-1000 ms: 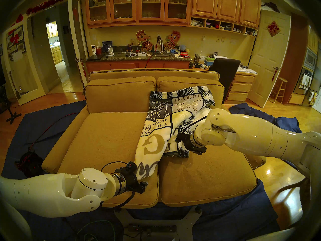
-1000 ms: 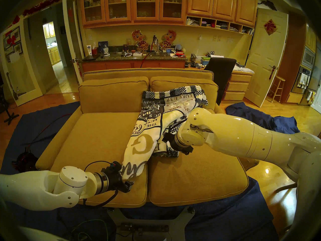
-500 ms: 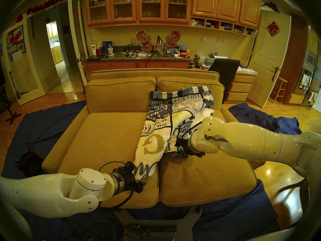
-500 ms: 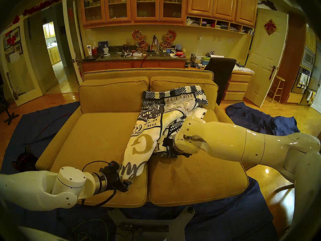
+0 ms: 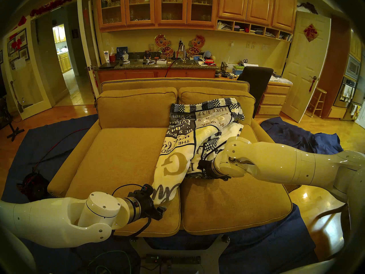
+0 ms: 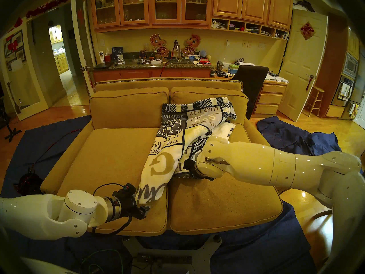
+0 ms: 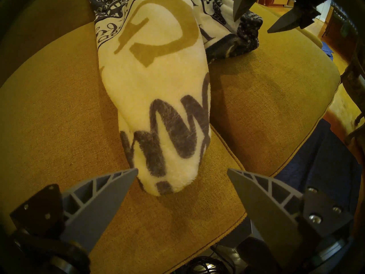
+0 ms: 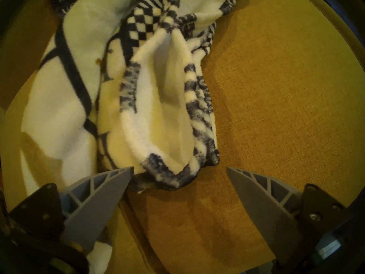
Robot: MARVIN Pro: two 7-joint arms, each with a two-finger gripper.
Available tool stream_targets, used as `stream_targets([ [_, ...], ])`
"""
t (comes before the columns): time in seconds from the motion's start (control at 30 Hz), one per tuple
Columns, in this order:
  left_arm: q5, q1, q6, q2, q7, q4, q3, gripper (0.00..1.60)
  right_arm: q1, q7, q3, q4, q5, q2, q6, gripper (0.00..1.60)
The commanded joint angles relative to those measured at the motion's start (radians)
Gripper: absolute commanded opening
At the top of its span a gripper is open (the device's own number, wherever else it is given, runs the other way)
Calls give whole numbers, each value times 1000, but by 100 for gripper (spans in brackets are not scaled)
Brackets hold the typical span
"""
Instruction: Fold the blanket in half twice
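Observation:
The cream blanket (image 5: 177, 162) with navy lettering lies bunched in a long heap on the tan sofa (image 5: 122, 159), running from the right back cushion to the front seam. My left gripper (image 7: 182, 169) stands open, its fingers either side of the blanket's (image 7: 158, 89) rounded near end, low over the seat. My right gripper (image 8: 179, 167) is also open. It hovers at the checkered, navy-edged corner of the blanket (image 8: 158, 109) on the right seat cushion, left fingertip at the cloth's edge. In the head views both grippers (image 5: 161, 210) (image 5: 203, 166) sit low at the blanket.
Plain dark blue cloths (image 5: 296, 137) (image 5: 49, 137) cover the floor on both sides of the sofa and under its front. A red cable and a dark bundle (image 5: 33, 182) lie at the left. A wooden chair (image 5: 335, 212) stands near right, a black office chair (image 5: 256, 79) behind.
My right arm has come down and swung slightly left, bringing its gripper lower onto the blanket's checkered corner. The left arm has barely moved. Both grippers stayed open.

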State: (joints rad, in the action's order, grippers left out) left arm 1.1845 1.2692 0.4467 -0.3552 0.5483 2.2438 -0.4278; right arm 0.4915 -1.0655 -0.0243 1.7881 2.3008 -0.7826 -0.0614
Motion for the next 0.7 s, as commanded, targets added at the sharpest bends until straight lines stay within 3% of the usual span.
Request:
stream_targets([
  [0.0,6,-1,9,0,16,17,-2,160,2,7,-2,-31,-11,-41,-11,160],
  [0.37,15,-2,26,-5,30,23,-1,160,33,39,-4,-132,1,-100,-61,160],
  [0.67,25,-1,39,-5,50,34,-3,160,52,62,-7,-178,0,-92,-77,160],
])
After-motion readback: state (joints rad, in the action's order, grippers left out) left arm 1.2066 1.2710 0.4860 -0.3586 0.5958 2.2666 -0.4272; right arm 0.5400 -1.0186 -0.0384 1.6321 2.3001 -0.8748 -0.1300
